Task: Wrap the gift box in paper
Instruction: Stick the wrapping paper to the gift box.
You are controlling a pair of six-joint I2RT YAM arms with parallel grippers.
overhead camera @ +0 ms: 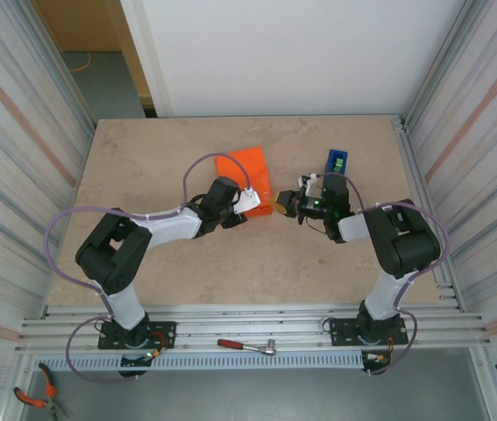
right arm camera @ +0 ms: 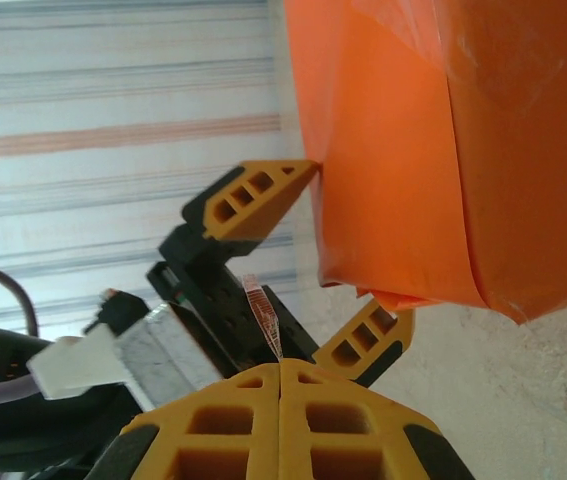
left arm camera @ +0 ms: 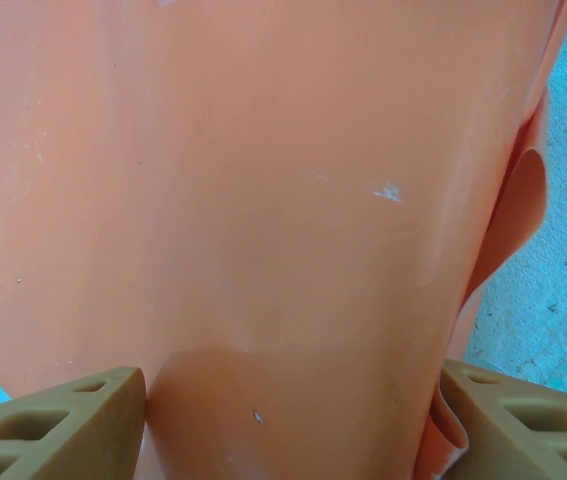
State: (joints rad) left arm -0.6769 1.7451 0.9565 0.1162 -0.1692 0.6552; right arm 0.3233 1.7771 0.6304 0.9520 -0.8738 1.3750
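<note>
Left gripper (left arm camera: 293, 415): jaws spread wide, around folded bright orange thin paper sheet (overhead camera: 244, 167).
Right gripper (right arm camera: 281, 372): jaws pressed together, just beside paper.
Paper location: middle of beige table (overhead camera: 143, 175), toward far edge.
</note>
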